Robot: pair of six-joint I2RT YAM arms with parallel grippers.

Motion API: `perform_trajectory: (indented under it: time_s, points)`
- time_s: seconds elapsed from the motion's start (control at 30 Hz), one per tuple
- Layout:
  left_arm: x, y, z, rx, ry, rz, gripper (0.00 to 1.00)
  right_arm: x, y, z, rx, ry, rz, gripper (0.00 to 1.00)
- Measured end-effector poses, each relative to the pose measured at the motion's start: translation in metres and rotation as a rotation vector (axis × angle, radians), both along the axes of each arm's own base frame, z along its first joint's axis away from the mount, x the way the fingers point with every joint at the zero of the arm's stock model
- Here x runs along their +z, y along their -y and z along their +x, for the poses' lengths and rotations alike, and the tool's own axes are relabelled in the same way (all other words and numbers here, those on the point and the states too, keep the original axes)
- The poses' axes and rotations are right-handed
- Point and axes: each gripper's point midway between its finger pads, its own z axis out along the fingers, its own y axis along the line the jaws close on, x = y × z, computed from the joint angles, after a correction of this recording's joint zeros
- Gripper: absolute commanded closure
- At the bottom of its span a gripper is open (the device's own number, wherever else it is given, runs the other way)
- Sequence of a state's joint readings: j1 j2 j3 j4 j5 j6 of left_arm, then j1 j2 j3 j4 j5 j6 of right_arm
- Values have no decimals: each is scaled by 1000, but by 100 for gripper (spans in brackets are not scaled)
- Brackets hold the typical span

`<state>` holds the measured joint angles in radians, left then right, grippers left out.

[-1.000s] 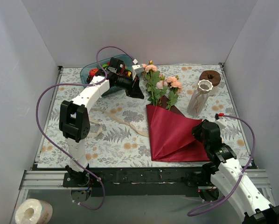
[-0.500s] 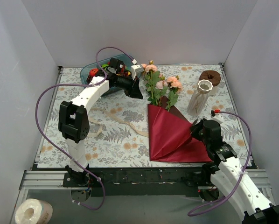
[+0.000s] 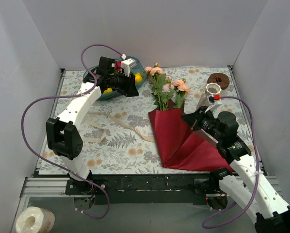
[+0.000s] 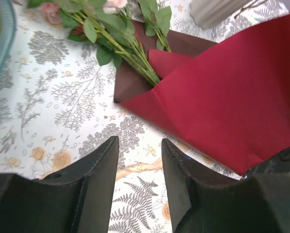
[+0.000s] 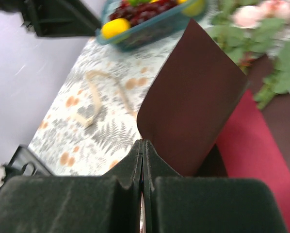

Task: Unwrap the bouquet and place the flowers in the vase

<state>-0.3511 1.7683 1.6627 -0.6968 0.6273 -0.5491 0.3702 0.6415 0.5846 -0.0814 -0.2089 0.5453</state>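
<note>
The bouquet (image 3: 176, 121) lay right of centre in the overhead view on the leaf-printed tablecloth (image 3: 116, 141), its maroon paper (image 3: 184, 145) spread into a loose fan that widened toward the lower edge of the frame. The flowers (image 3: 165, 87) stuck out of the paper's upper end, pink and peach blooms pointing toward the back wall, their green stems resting on the darker inner face of the wrap. The right gripper (image 3: 188, 119) was closed tight on one edge of the paper; from its wrist camera, a dark flap of it stood up from between the pinched fingers (image 5: 130, 165). The vase (image 3: 212, 89) stood just behind that gripper in the upper right, white with a wavy rim, near a brown ring (image 3: 217, 79). The left gripper (image 3: 131, 87) hung over the teal bowl (image 3: 102, 93) of fruit in the upper left, well apart from the bouquet, with its jaws parted and nothing between them. A cream ribbon (image 3: 130, 130) lay loose on the cloth left of the paper.
</note>
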Motion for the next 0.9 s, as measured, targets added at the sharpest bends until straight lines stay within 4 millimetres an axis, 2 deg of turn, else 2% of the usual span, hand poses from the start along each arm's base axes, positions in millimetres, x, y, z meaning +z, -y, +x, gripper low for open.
perform_trajectory:
  time_s: [0.07,0.13,0.27,0.4,0.57,0.7,0.8,0.83,0.9]
  points:
    - [13,-11,-2,33,13,-8,56,13,-18,-3,80,31,3,99]
    - [20,-21,-4,59,3,-12,54,17,-38,-9,154,39,-5,99]
    - [16,-41,-3,112,-59,-9,45,16,-84,-30,302,29,-42,99]
    - [14,-62,-7,163,-100,3,45,15,-133,-52,422,31,-85,99]
    - [18,-96,-18,238,-126,54,44,5,-188,-71,514,30,-132,99]
    - [36,-128,-25,314,-82,76,43,-10,-233,-80,569,16,-164,99]
    - [50,-151,-34,363,-47,100,43,-24,-262,-82,598,-1,-185,84]
    - [54,-156,-38,374,-38,107,42,-29,-271,-81,603,-9,-189,68]
    - [59,-164,-46,384,-28,125,42,-37,-288,-79,619,-25,-194,54]
